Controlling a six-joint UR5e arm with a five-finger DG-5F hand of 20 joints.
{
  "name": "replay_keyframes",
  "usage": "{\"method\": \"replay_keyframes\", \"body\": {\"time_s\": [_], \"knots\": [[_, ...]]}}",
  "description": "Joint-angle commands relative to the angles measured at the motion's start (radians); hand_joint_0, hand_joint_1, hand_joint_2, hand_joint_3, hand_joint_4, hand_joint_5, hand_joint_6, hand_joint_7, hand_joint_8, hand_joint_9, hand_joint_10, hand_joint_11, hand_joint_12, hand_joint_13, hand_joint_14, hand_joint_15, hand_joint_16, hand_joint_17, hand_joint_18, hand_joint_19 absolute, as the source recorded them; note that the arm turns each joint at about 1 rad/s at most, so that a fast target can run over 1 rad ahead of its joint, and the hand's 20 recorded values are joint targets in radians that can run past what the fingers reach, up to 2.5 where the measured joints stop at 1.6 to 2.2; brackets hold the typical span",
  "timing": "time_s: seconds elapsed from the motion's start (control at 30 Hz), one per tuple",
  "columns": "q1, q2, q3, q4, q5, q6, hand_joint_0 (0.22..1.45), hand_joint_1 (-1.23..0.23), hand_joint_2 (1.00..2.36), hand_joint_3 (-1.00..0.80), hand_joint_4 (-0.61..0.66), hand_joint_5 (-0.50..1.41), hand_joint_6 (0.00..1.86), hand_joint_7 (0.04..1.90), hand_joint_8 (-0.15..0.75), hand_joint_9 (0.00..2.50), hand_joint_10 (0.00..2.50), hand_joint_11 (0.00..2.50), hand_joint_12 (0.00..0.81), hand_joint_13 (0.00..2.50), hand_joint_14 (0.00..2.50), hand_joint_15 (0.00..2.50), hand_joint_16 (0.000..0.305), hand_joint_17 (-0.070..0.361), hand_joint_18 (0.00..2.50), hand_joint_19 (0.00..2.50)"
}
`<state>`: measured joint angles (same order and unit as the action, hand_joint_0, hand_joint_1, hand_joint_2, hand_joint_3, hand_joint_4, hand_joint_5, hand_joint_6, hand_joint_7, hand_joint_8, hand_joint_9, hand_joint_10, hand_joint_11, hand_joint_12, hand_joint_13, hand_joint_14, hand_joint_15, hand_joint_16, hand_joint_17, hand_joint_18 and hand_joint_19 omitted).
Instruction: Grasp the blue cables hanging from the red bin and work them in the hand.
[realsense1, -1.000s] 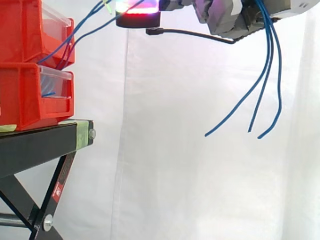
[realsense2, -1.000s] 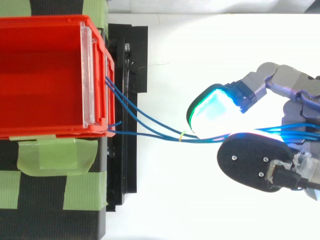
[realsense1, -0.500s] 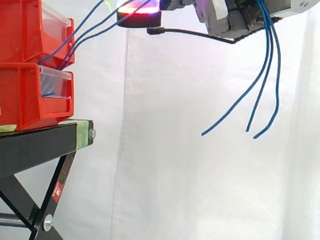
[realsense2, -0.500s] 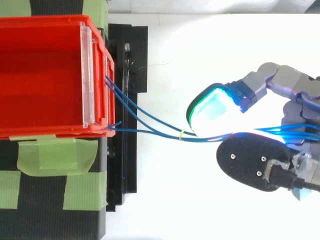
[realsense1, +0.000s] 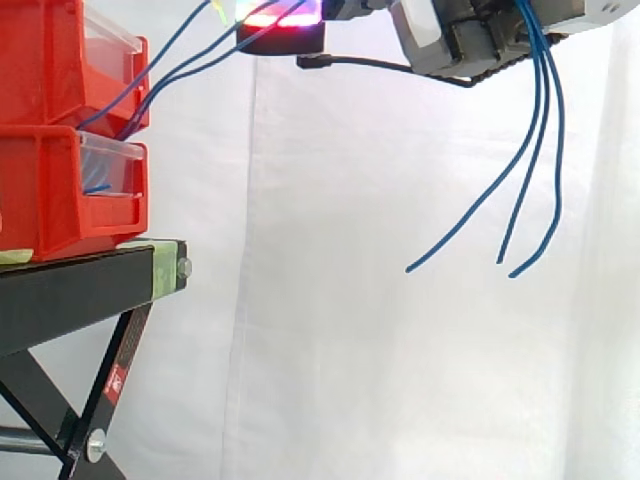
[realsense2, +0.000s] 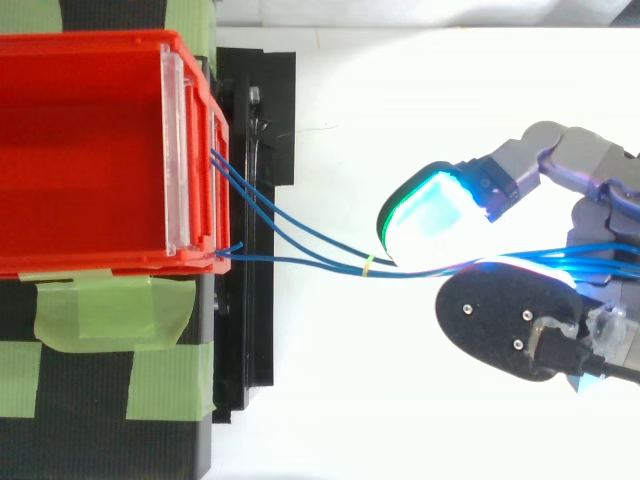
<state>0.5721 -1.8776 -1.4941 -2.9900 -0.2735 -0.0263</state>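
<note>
Three blue cables (realsense2: 355, 267) trailing from red bin (realsense2: 90, 150), pinched in curled hand (realsense2: 585, 160)

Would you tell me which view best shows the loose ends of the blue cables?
The side view: the blue cables hang free below the hand, their three ends clear against the curtain. The top view shows their stretch from the red bin to the fingers.

Blue cables (realsense2: 300, 245); red bins (realsense1: 40, 190); black stand (realsense1: 70, 290) with pale green tape (realsense2: 110, 310); white curtain (realsense1: 350, 300); fingers (realsense2: 430, 215) glowing cyan and green.
</note>
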Motion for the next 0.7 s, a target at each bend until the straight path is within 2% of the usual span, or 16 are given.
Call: {"method": "replay_keyframes", "body": {"time_s": [0.0,0.07,0.1,0.13,0.2,0.27,0.4,0.53,0.57,0.6,0.63,0.67], "knots": [[0.0,0.0,0.0,0.0,0.0,-0.001,1.06,-0.64,1.01,0.2,0.36,0.27,0.01,1.2,0.494,0.5,2.5,2.5,0.5,0.88,2.5,1.25,0.06,0.134,1.37,0.89],[0.0,0.0,0.0,0.0,0.0,0.0,1.06,-0.64,1.01,0.23,0.35,0.26,0.01,1.21,0.491,0.5,2.5,2.5,0.495,0.87,2.5,1.27,0.058,0.131,1.36,0.89],[0.0,0.0,0.0,0.0,0.0,0.0,1.09,-0.63,1.0,0.33,0.35,0.27,0.01,1.2,0.498,0.5,2.5,2.5,0.497,0.87,2.5,1.27,0.059,0.133,1.32,0.8],[0.002,0.0,0.0,0.0,0.0,-0.001,1.09,-0.63,1.0,0.35,0.35,0.26,0.01,1.2,0.496,0.49,2.5,2.5,0.5,0.86,2.5,1.25,0.058,0.13,1.32,0.81],[0.002,0.0,0.0,0.0,0.0,0.0,1.16,-0.63,1.03,0.47,0.34,0.27,0.01,1.21,0.481,0.45,2.5,2.5,0.49,0.81,2.5,1.26,0.055,0.124,1.11,0.62],[0.003,0.0,0.0,0.0,0.0,0.0,1.2,-0.63,1.03,0.53,0.33,0.27,0.01,1.22,0.47,0.44,2.5,2.5,0.48,0.77,2.5,1.25,0.053,0.119,1.03,0.57],[0.003,0.0,0.0,0.0,0.004,0.0,1.28,-0.63,1.0,0.57,0.31,0.29,0.01,1.24,0.451,0.42,2.5,2.5,0.478,0.74,2.5,1.2,0.052,0.117,0.87,0.41],[0.003,0.0,0.0,0.0,0.005,0.0,1.3,-0.63,1.0,0.52,0.31,0.3,0.01,1.24,0.45,0.42,2.5,2.5,0.479,0.73,2.5,1.19,0.053,0.12,0.81,0.35],[0.003,0.0,0.0,0.0,0.005,0.0,1.28,-0.64,1.0,0.5,0.3,0.3,0.01,1.24,0.452,0.42,2.5,2.5,0.478,0.74,2.5,1.2,0.053,0.119,0.86,0.4],[0.003,0.0,0.0,0.0,0.005,0.0,1.19,-0.64,1.01,0.4,0.31,0.29,0.01,1.23,0.463,0.43,2.5,2.5,0.473,0.77,2.5,1.25,0.053,0.119,1.06,0.69],[0.003,0.0,0.0,0.0,0.005,0.002,1.12,-0.65,1.01,0.2,0.32,0.26,0.01,1.22,0.474,0.43,2.5,2.5,0.482,0.8,2.5,1.25,0.052,0.117,1.23,0.94],[0.003,0.0,0.0,0.0,0.005,0.002,1.11,-0.65,1.02,0.14,0.32,0.26,0.01,1.21,0.469,0.43,2.5,2.5,0.479,0.8,2.5,1.26,0.052,0.118,1.25,1.0]]}}
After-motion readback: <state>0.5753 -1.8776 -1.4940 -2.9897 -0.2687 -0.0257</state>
